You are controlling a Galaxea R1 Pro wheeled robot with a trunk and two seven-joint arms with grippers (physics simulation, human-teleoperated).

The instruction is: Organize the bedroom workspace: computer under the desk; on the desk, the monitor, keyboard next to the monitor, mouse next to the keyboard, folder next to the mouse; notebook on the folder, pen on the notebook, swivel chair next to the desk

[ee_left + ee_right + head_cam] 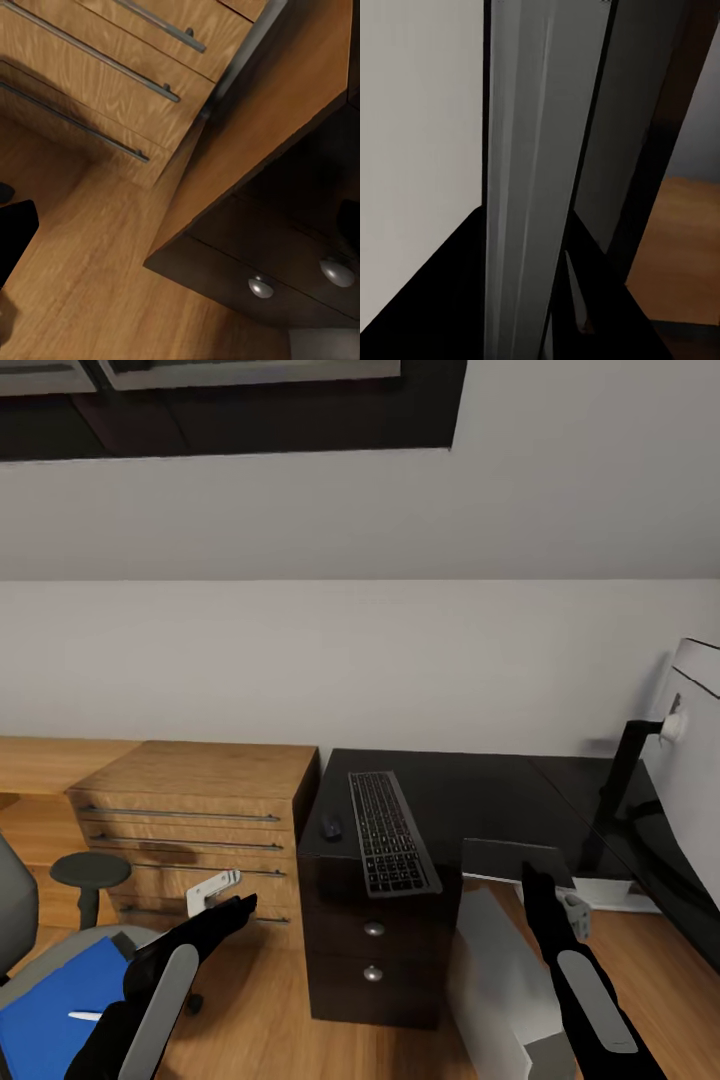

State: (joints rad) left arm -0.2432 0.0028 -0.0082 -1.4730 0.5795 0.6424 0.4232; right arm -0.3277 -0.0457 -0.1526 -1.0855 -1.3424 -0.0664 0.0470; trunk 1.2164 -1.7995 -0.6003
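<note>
A dark keyboard (390, 845) lies on the black desk (480, 790), with a small dark mouse (331, 826) just to its left. The monitor (695, 760) stands on its arm at the desk's right end. A pale grey computer tower (500, 970) sits on the floor under the desk. At lower left is the grey swivel chair (20, 920), carrying a blue folder (45, 1015) with a white pen (85, 1016) on it; I cannot make out a notebook. My left gripper (215, 890) hovers between chair and desk, holding nothing. My right gripper (572, 912) hangs above the tower.
A wooden chest of drawers (190, 810) (97, 82) stands left of the desk. The desk's dark drawer unit with round knobs (373, 928) (261, 286) is in front of me. A small round armrest (90, 870) is on the chair. The floor is wood.
</note>
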